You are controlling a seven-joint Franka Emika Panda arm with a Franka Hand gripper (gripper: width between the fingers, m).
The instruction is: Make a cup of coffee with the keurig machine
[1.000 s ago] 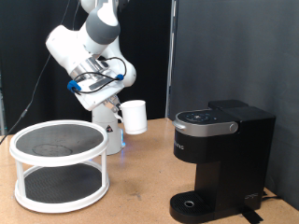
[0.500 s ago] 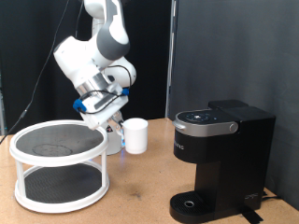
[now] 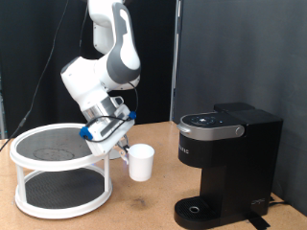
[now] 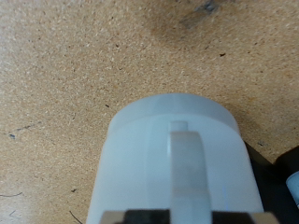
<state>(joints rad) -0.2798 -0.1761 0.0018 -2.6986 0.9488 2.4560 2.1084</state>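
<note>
on brown table (image 3: 144,206), gripper (image 3: 125,153) grips white cup (image 3: 142,162) by its handle, between mesh stand (image 3: 59,168) and keurig machine (image 3: 225,163), no readable writing.

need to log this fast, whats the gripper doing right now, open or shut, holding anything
Gripper: shut on the cup, carrying it low between the white mesh stand and the keurig machine.
</note>
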